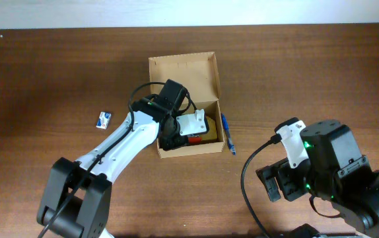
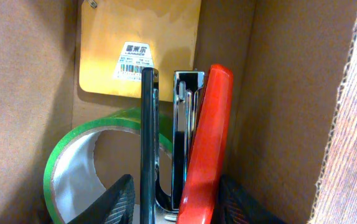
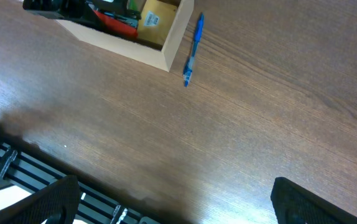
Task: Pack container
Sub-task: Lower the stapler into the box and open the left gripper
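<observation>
The container (image 1: 183, 73) is sitting near the middle of the tabletop (image 1: 57, 66), its hinged lid lying open toward the far edge; inside, a green tape roll (image 2: 73, 168) is sitting along one side and a tan labelled card (image 2: 138, 50) is lying at the end beyond it; the left pincer (image 2: 177, 185) is reaching down into the box and, as far as the wrist view is showing, is holding its fingers partly open around a red and chrome stapler (image 2: 206, 137), not yet gripping it, the stapler standing on edge between the tape and a cardboard wall.

The step in hand is looking like gripping the stapler; doing it well is meaning keeping the fingers straight around it, opening only a little because tape and wall are crowding the fingers, then closing on both flanks and lifting vertically so nothing is dragging out; the corrugated rim is running close on the stapler's red side, so sideways motion is risking a snag.

Outside, a blue pen (image 1: 227, 134) is lying just beside the box's right wall; a small blue and white packet (image 1: 103, 119) is lying well apart on the left; the right pincer (image 3: 173, 183) is hovering wide open over bare wood, the pen ahead of it, with free room all around.
</observation>
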